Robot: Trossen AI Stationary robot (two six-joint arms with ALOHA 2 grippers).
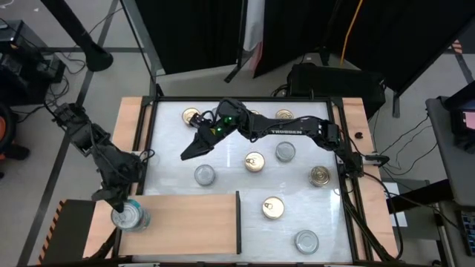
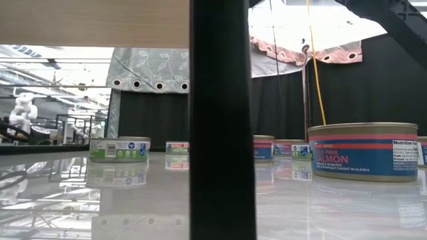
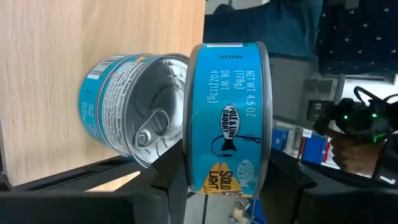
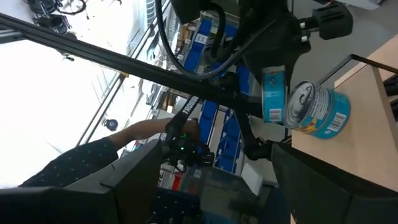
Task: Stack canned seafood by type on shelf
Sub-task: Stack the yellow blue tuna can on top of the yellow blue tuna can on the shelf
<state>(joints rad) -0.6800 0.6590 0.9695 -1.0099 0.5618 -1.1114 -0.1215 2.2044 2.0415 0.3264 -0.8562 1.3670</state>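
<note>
At seven o'clock on the surface, over the near left corner of the shelf (image 1: 185,222), the left gripper (image 1: 119,208) has its jaws partly closed on a blue tin (image 3: 227,118) held about flat, right against a second blue tin (image 3: 134,109) that rests on the board. My guess is it is bringing like to like, to start a blue pile. The held tin reads "NET WT 4.5 OZ (128g)" and "POLE & LINE CAUGHT"; its yellow band shows "SOLID LIGHT" in part.

Past the shelf, loose tins (image 1: 272,208) lie scattered from five to twelve o'clock, gold lids and silver lids mixed, unsorted yet. In the low view one reads "PINK SALMON" (image 2: 363,152).

Farthest off, near twelve o'clock, the right gripper (image 1: 191,150) hangs above the surface with jaws wide and nothing in them.
</note>
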